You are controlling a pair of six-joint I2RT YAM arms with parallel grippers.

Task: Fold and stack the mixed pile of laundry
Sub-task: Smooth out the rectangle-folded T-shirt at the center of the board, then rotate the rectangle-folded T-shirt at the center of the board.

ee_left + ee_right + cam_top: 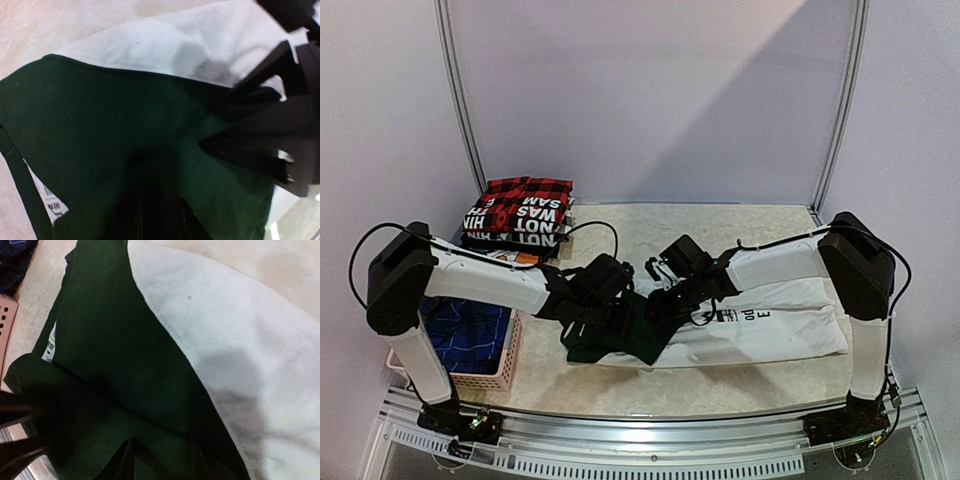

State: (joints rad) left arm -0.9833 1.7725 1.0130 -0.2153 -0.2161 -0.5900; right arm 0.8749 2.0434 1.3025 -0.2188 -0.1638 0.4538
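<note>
Overhead, the left gripper (618,312) and right gripper (662,303) meet on the white T-shirt (780,325), on its dark green part (100,115), mid-table (720,225). Only the wrist views show its label (52,204) (whether either gripper actually pinches cloth, I cannot tell).

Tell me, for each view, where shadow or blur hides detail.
Top external: a diagonal shadow darkens the back wall. Left wrist: the dark green cloth goes nearly black at the bottom edge. Right wrist: a soft grey shadow lies on the white T-shirt.

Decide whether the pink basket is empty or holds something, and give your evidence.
Not empty. The pink basket holds a blue plaid garment, visible inside its walls; the left arm hides part, so how full cannot be told.
</note>
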